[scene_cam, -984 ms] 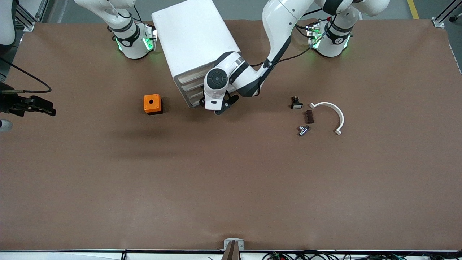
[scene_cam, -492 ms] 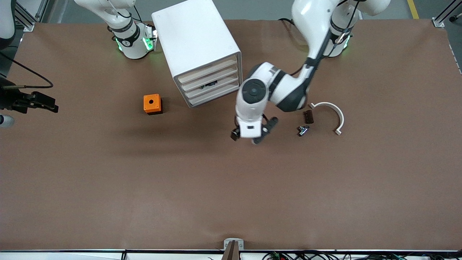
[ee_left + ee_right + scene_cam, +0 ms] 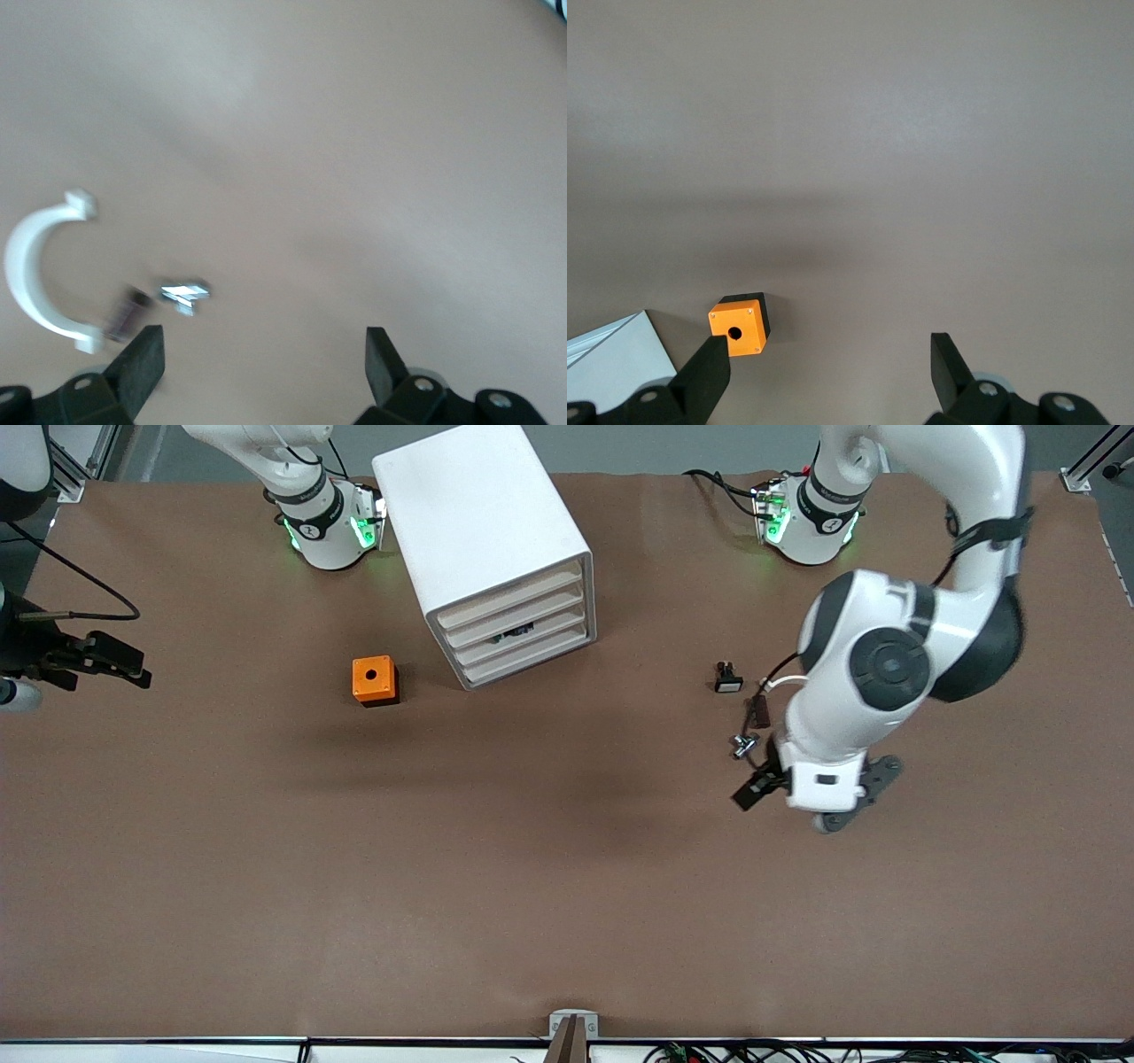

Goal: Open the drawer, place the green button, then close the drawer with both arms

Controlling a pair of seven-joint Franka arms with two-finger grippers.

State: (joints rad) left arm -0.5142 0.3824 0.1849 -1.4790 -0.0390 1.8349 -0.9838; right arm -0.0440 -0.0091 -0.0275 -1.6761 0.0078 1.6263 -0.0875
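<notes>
The white cabinet (image 3: 483,531) stands near the robots' bases, and its four stacked drawers (image 3: 518,631) all sit flush. A small dark thing (image 3: 516,634) shows at the front of a middle drawer; I cannot tell if it is the button, and no green cap shows. My left gripper (image 3: 819,802) is open and empty, up over bare table beside the small parts at the left arm's end. It is also open in the left wrist view (image 3: 266,363). My right gripper (image 3: 135,669) is open and empty at the right arm's end, as in the right wrist view (image 3: 828,372).
An orange cube with a hole (image 3: 374,680) sits beside the cabinet and shows in the right wrist view (image 3: 740,326). A black button with a white cap (image 3: 727,679), a brown piece (image 3: 758,712), a metal part (image 3: 742,746) and a white curved clamp (image 3: 780,682) lie near the left arm.
My left arm has swung from the cabinet's drawer fronts toward its own end, over the small parts. The drawer fronts now show, all flush. The right gripper drifted slightly.
</notes>
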